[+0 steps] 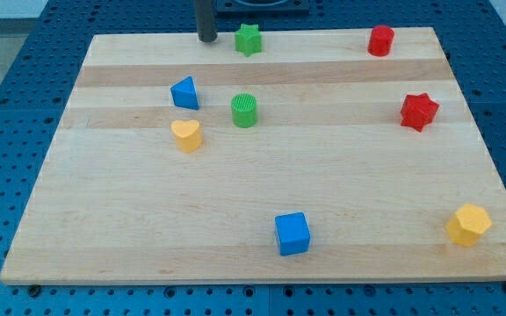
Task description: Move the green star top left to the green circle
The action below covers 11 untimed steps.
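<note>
The green star (249, 39) lies near the board's top edge, a little left of centre. The green circle (245, 111) stands below it, toward the middle of the board. My tip (207, 39) rests on the board at the top edge, just to the left of the green star, with a small gap between them. The rod rises out of the view's top.
A blue triangle (184, 93) and a yellow heart (186, 135) lie left of the green circle. A red cylinder (380, 40) is at the top right, a red star (419, 111) at the right, a blue cube (292, 233) at the bottom centre, a yellow hexagon (469, 225) at the bottom right. The wooden board (323, 175) sits on a blue pegboard.
</note>
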{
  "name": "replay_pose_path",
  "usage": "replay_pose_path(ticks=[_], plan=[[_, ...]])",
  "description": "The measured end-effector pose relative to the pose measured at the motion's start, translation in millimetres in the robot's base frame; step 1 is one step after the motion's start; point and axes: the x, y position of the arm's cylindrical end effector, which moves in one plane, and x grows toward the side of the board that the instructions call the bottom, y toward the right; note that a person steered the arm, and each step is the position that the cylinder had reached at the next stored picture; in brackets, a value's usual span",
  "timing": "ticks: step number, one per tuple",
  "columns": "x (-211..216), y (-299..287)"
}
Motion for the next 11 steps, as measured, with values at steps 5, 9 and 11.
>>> replay_pose_path(ticks=[5,9,11], plan=[[24,79],[39,155],[59,112]])
